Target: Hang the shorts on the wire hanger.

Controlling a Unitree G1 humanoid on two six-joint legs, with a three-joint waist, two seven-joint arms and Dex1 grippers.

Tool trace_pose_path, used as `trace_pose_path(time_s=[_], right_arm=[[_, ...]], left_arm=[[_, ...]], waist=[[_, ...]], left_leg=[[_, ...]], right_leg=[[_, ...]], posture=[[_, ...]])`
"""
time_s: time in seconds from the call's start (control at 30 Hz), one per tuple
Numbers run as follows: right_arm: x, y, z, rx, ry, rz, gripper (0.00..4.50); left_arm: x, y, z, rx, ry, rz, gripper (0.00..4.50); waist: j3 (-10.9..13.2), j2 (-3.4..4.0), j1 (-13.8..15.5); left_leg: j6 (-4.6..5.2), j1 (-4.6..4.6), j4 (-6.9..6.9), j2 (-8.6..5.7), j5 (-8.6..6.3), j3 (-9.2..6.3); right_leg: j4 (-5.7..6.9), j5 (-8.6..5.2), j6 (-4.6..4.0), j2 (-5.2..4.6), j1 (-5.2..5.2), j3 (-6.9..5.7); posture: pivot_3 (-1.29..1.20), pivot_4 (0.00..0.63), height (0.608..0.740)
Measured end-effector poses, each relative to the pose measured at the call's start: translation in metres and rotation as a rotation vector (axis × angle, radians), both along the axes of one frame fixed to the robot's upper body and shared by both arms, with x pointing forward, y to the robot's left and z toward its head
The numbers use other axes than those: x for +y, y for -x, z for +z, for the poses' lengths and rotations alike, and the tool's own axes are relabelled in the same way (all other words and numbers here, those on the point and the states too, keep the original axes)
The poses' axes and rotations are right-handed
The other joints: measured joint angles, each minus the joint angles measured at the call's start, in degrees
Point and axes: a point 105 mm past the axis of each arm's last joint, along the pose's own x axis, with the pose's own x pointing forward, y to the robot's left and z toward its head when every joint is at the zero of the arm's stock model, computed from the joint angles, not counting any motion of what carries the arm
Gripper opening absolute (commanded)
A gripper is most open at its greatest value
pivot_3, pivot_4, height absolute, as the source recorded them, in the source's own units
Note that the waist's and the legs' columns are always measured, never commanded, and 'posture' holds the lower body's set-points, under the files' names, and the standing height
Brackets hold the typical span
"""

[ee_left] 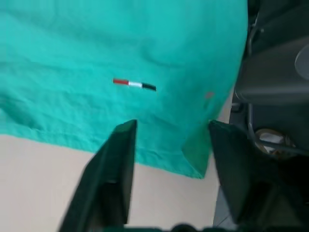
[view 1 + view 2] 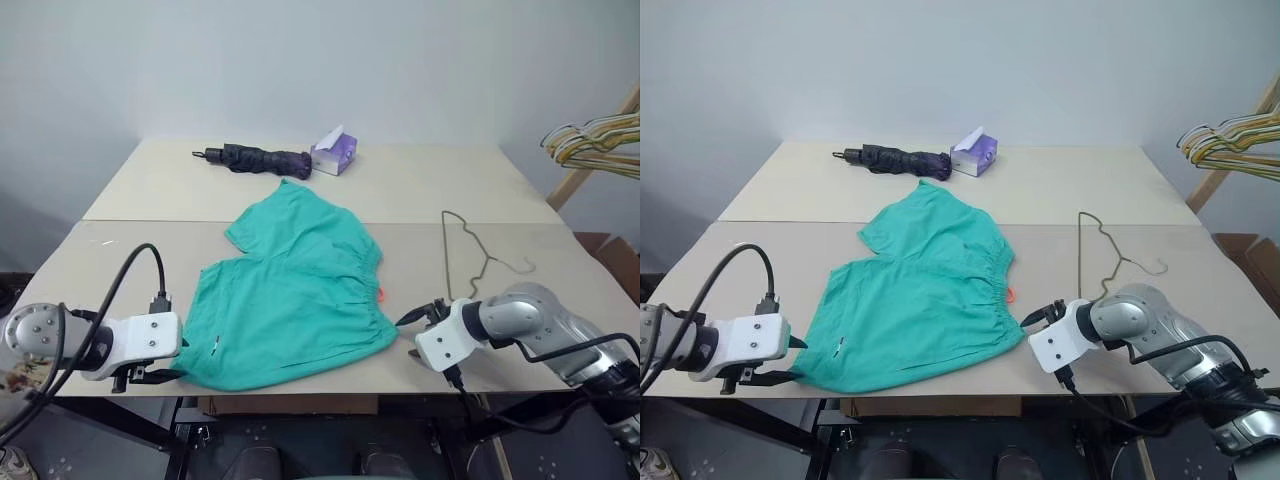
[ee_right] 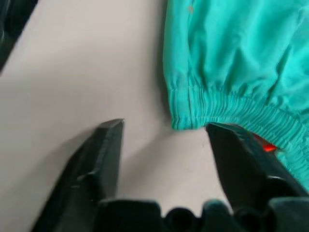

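Shorts (image 2: pixel 290 300) lie flat; hanger (image 2: pixel 465 252) at three o'clock. Left gripper (image 1: pixel 169 145) and right gripper (image 3: pixel 164 140) gape, empty.

Bright even light, faint soft shadows, no glare, wrist views blurred up close

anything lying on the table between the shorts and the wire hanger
Nothing visible does. The shorts lie flat, and only bare table separates them from the wire hanger to their right. The umbrella and tissue box sit farther back.
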Motion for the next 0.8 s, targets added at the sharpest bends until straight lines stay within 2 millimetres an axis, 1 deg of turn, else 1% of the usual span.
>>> trace_pose_path(time_s=[0.03, 0.1, 0.17, 0.2, 0.23, 0.27, 0.33, 0.43, 0.5, 0.6, 0.67, 0.8], right_arm=[[-0.001, -0.003, 0.006, 0.004, -0.030, -0.044, 4.50], [-0.005, -0.024, 0.023, -0.008, -0.161, -0.237, 4.50], [-0.012, -0.052, 0.040, -0.032, -0.286, -0.454, 4.50], [-0.019, -0.066, 0.050, -0.041, -0.343, -0.580, 4.50], [-0.025, -0.077, 0.056, -0.048, -0.388, -0.680, 4.50], [-0.035, -0.092, 0.064, -0.050, -0.461, -0.824, 4.50], [-0.045, -0.109, 0.068, -0.033, -0.567, -1.015, 4.50], [-0.056, -0.127, 0.062, 0.062, -0.729, -1.306, 4.50], [-0.060, -0.135, 0.053, 0.131, -0.789, -1.453, 4.50], [-0.059, -0.140, 0.036, 0.194, -0.778, -1.555, 4.50], [-0.059, -0.142, 0.023, 0.247, -0.775, -1.615, 4.50], [-0.065, -0.140, 0.002, 0.295, -0.740, -1.690, 4.50]], left_arm=[[-0.003, -0.004, 0.006, -0.020, 0.034, 0.002, 3.80], [-0.012, -0.018, 0.027, -0.098, 0.135, 0.013, 4.43], [-0.022, -0.033, 0.050, -0.194, 0.209, 0.004, 4.47], [-0.027, -0.040, 0.062, -0.249, 0.241, -0.006, 4.47], [-0.033, -0.045, 0.070, -0.287, 0.269, -0.012, 4.47], [-0.041, -0.051, 0.075, -0.318, 0.317, -0.016, 4.47], [-0.055, -0.056, 0.074, -0.315, 0.382, -0.029, 4.47], [-0.073, -0.057, 0.068, -0.273, 0.440, -0.061, 4.47], [-0.081, -0.061, 0.072, -0.287, 0.481, -0.074, 4.47], [-0.095, -0.065, 0.081, -0.312, 0.564, -0.093, 4.47], [-0.101, -0.064, 0.084, -0.301, 0.611, -0.115, 4.47], [-0.105, -0.059, 0.081, -0.266, 0.617, -0.146, 4.47]], waist=[[0.00, 0.00, 0.02], [-0.02, -0.06, 0.17], [-0.02, -0.07, 0.20], [-0.03, -0.05, 0.18], [-0.04, -0.04, 0.22], [-0.05, -0.03, 0.31], [-0.05, -0.04, 0.35], [-0.05, -0.04, 0.12], [-0.05, -0.04, 0.00], [-0.05, -0.04, -0.07], [-0.05, -0.04, -0.38], [-0.05, -0.03, -0.90]], left_leg=[[0.00, 0.00, 0.00, 0.00, 0.00, 0.00], [0.00, 0.04, 0.02, 0.00, 0.00, -0.07], [-0.01, 0.10, 0.03, -0.01, 0.01, -0.06], [-0.01, 0.10, 0.02, -0.03, 0.01, -0.05], [-0.01, 0.10, 0.01, -0.03, 0.01, -0.05], [-0.01, 0.06, -0.01, -0.04, 0.01, -0.05], [-0.01, -0.03, -0.01, -0.04, 0.00, -0.05], [0.01, -0.15, -0.01, -0.04, 0.00, -0.05], [0.01, -0.14, 0.00, -0.04, 0.00, -0.05], [0.01, -0.11, 0.00, -0.05, 0.00, -0.07], [0.01, -0.10, 0.00, -0.06, 0.00, -0.08], [0.01, -0.10, -0.01, -0.06, 0.00, -0.10]], right_leg=[[0.01, 0.00, 0.00, 0.00, 0.00, 0.00], [0.08, 0.01, -0.01, 0.03, 0.04, -0.04], [0.08, 0.03, -0.01, 0.03, 0.10, -0.02], [0.06, 0.03, -0.01, 0.03, 0.10, 0.00], [0.06, 0.03, -0.01, 0.03, 0.12, 0.00], [0.05, 0.02, -0.01, 0.03, 0.09, 0.00], [0.04, 0.02, -0.01, 0.05, 0.01, 0.02], [0.02, 0.02, -0.01, 0.05, -0.08, 0.04], [0.04, 0.02, -0.01, 0.04, -0.09, 0.04], [0.05, 0.02, -0.01, 0.04, -0.04, 0.03], [0.06, 0.02, 0.00, 0.03, -0.03, 0.04], [0.05, 0.02, 0.00, 0.04, -0.04, 0.05]], posture=[[0.17, 0.000, 0.740], [0.16, 0.000, 0.740], [0.15, 0.000, 0.740], [0.14, 0.000, 0.740], [0.14, 0.000, 0.740], [0.12, 0.000, 0.740], [0.12, 0.000, 0.740], [0.10, 0.000, 0.740], [0.09, 0.000, 0.740], [0.09, 0.000, 0.740], [0.09, 0.000, 0.740], [0.10, 0.000, 0.740]])
